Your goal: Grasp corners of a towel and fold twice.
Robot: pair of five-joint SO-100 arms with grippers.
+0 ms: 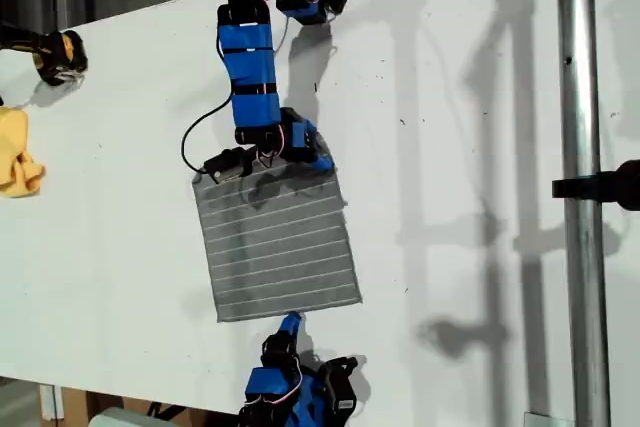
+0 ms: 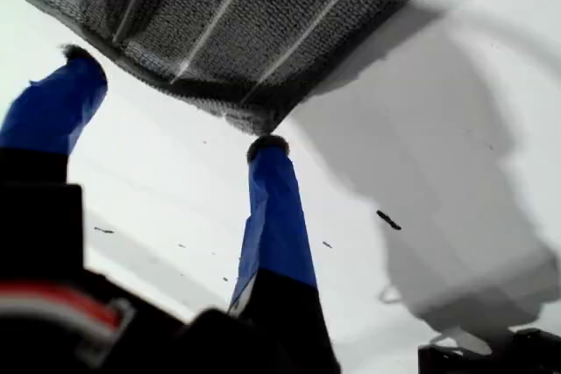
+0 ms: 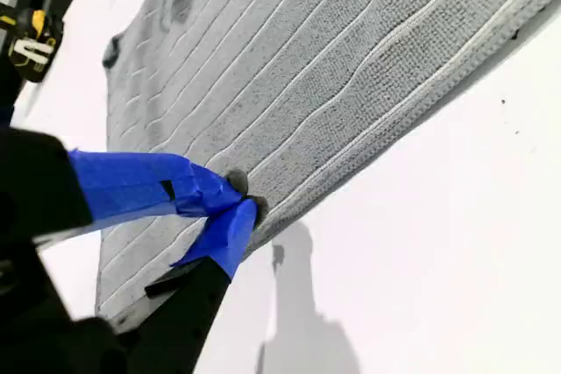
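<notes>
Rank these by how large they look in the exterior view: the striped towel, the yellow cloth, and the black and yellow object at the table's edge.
1. The striped towel, by far the largest.
2. The yellow cloth, though the picture's edge cuts it off.
3. The black and yellow object, slightly smaller; also partly cut off, so places two and three are unsure.

Bystanders on and around the white table

The white table [image 1: 470,197] fills most of the exterior view, marked with a few small dark specks and crossed by soft grey shadows. A crumpled yellow cloth [image 1: 16,155] lies at the exterior view's left edge, and just above it sits a black and yellow object [image 1: 58,55], too small to identify. A shiny metal pole [image 1: 582,197] runs from top to bottom near the exterior view's right side, with a black clamp [image 1: 600,187] fixed to it about halfway down.
</notes>
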